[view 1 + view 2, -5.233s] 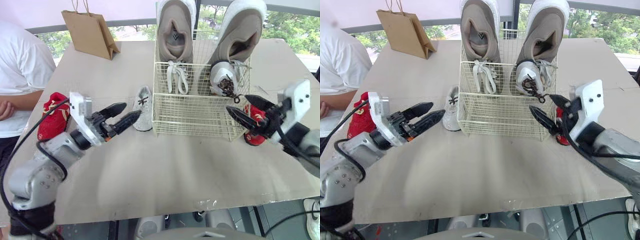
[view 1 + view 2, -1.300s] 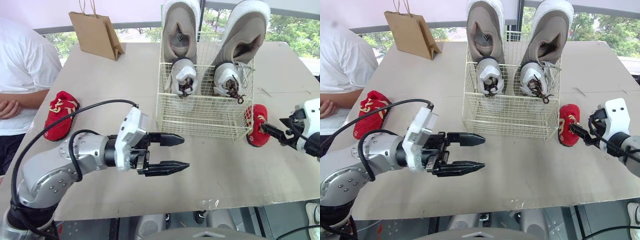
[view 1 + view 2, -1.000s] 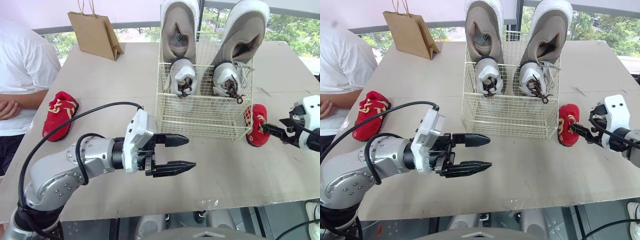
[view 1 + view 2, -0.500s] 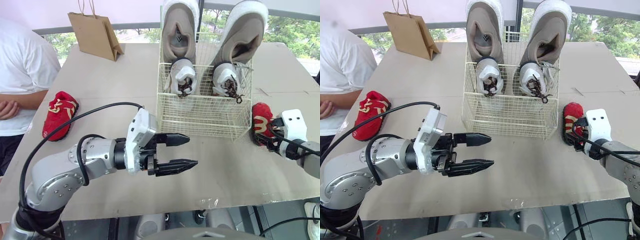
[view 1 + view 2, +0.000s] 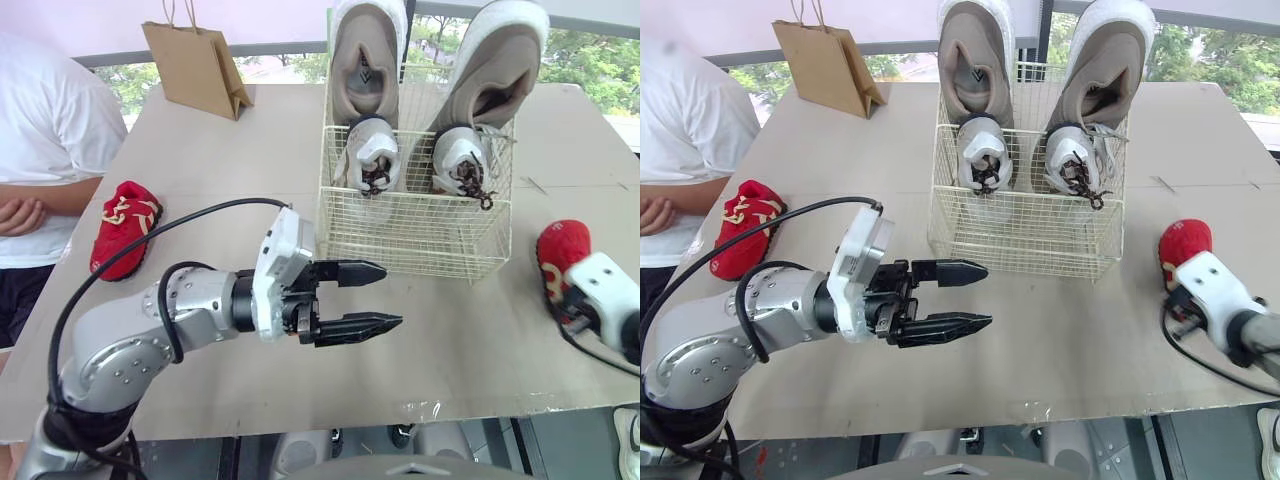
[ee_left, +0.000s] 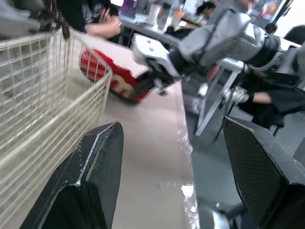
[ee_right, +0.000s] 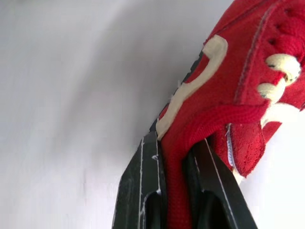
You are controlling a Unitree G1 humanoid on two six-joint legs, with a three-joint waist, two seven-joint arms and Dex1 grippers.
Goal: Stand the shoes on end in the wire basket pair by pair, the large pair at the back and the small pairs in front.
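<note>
A cream wire basket stands at the middle back of the table. Two large beige shoes stand on end at its back. In front of them, two small grey shoes stand on end. One small red shoe lies at the table's left. The other red shoe is right of the basket, tipped up. My right gripper is shut on its collar. My left gripper hangs open over the table in front of the basket, holding nothing.
A brown paper bag stands at the back left. A person in a white shirt sits along the left edge, near the left red shoe. The table's front edge runs just below both arms.
My right gripper has shut on the red shoe and carried it to the right, away from the basket. The left gripper has stayed open and moved to in front of the basket.
</note>
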